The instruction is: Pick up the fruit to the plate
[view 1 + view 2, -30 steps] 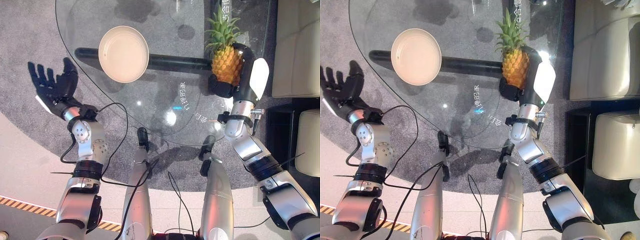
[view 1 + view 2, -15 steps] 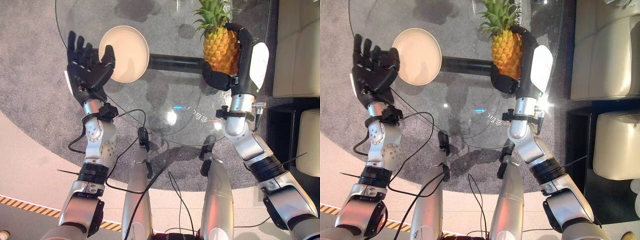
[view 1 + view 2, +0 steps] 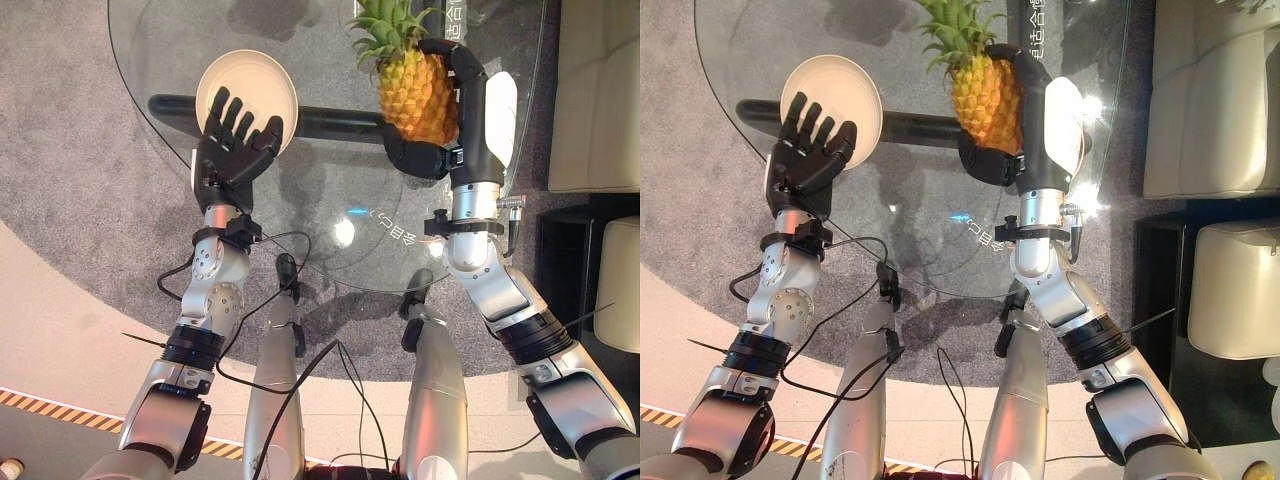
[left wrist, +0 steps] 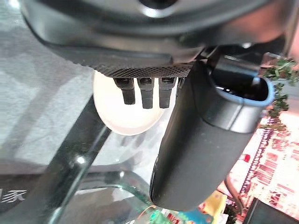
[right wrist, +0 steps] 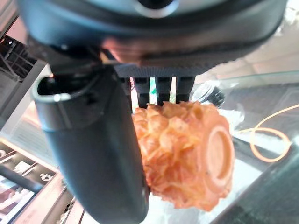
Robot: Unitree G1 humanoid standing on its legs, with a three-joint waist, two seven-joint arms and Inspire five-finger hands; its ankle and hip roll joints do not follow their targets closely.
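Note:
My right hand is shut on a pineapple with a green crown and holds it upright above the round glass table, right of the plate. From the right wrist, the orange fruit sits between thumb and fingers. The cream plate lies empty on the table's far left part. Over the plate's near edge my left hand hovers open, palm down with fingers spread. The left wrist view has the plate past the straight fingers.
A dark bar of the table's base runs under the glass from the plate toward the pineapple. Cream sofa cushions stand on the right, with a black side table near them. Grey carpet lies below.
My right hand has carried the pineapple up and to the left, toward the plate. My left hand has swung in from the table's left side to the plate's near edge.

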